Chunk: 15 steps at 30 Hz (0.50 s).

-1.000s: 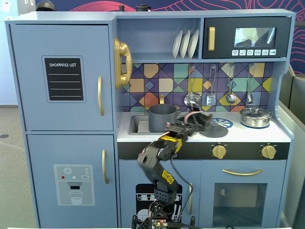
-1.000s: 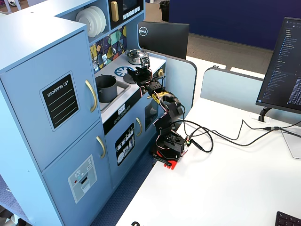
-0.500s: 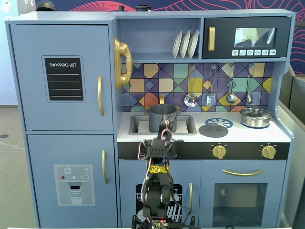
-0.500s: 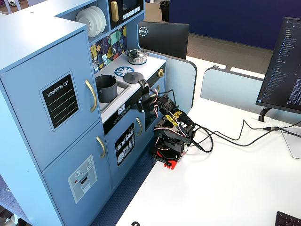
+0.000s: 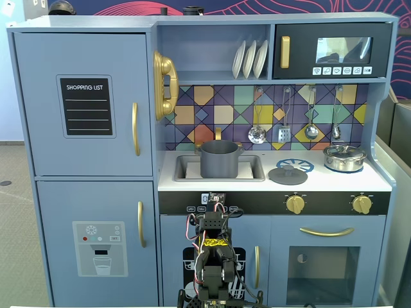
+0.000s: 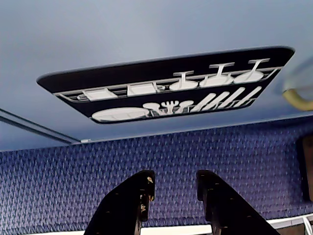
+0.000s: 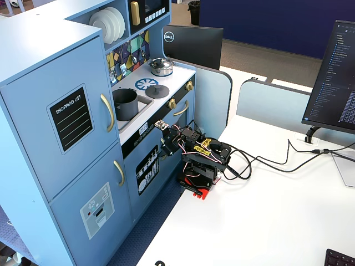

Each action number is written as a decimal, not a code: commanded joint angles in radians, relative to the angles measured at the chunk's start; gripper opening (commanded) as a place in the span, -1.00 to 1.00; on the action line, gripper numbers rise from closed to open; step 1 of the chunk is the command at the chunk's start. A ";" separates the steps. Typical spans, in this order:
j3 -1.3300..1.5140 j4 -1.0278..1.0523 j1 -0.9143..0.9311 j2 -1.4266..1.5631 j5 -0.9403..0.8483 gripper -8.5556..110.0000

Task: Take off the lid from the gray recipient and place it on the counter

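The gray recipient [image 5: 219, 158] stands uncovered in the recessed sink; it also shows in the other fixed view [image 7: 126, 103]. The lid [image 5: 288, 173] lies flat on the white counter [image 5: 334, 183], just right of the sink, overlapping the front edge of the blue burner print; it also shows in the other fixed view [image 7: 157, 91]. My gripper [image 6: 176, 178] is open and empty. It hangs low in front of the kitchen's lower door [image 7: 166, 147], well below the counter, with the arm folded on its base.
A shiny steel pot with its lid [image 5: 344, 157] stands at the counter's right end. The dishwasher-print door [image 6: 166, 88] is close ahead of the jaws, with blue carpet below. Cables and a monitor [image 7: 333, 72] are on the white table.
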 commanded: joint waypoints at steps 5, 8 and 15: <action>0.000 0.077 -0.032 0.015 0.040 -0.86; 0.002 0.233 -0.035 0.015 0.020 -0.86; 0.002 0.508 -0.040 0.015 -0.051 -0.84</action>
